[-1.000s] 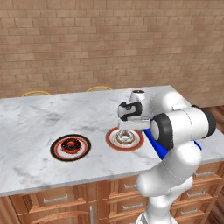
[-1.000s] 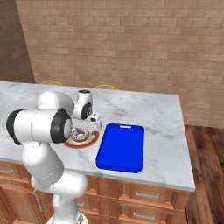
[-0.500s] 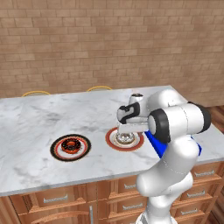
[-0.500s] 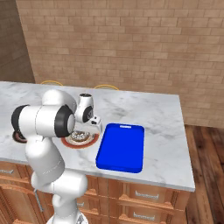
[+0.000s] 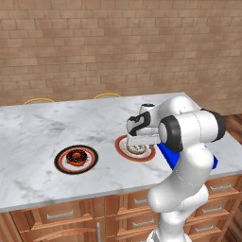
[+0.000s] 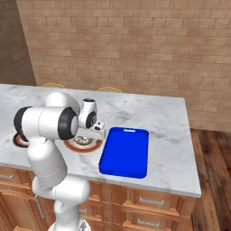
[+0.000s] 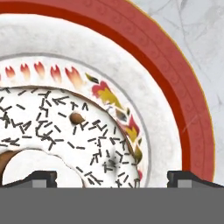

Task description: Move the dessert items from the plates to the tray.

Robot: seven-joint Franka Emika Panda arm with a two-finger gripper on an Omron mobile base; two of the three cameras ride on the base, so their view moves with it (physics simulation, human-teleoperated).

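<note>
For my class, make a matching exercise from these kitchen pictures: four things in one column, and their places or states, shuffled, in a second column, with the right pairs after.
Things
1. White-glazed ring donut with dark sprinkles
2. Dark chocolate ring donut
3. Flat bright blue rectangular tray
4. Robot's two-finger gripper

Places or states
A. Bare, on the marble counter beside the red-rimmed plate
B. On the black and red plate
C. Open, low over the pale donut
D. On the cream plate with the red-brown rim

Pairs: 1-D, 2-B, 3-A, 4-C
</note>
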